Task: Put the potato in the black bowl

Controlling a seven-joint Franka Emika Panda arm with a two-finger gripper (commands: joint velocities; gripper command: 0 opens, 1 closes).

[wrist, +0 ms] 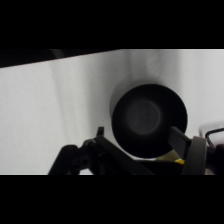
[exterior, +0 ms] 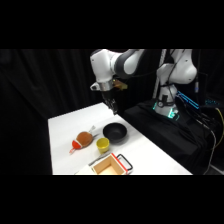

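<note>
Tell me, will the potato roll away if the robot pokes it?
Probably a little. The potato looks rounded and oval, lying on its side on the flat white table, so a poke might wobble or roll it. Its smooth skin may slip.

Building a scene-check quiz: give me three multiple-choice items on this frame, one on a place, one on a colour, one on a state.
1. Where does the potato lie?
A. in the black bowl
B. on the table, beside the yellow cup
C. in the tan box

2. What colour is the cup?
A. yellow
B. blue
C. white

3. What is in the black bowl?
A. the potato
B. the cup
C. nothing

Key: 1 B, the side view shows it on the white tabletop left of the cup. 2 A, it shows yellow in the side view. 3 C, the wrist view shows the bowl's bare inside.
</note>
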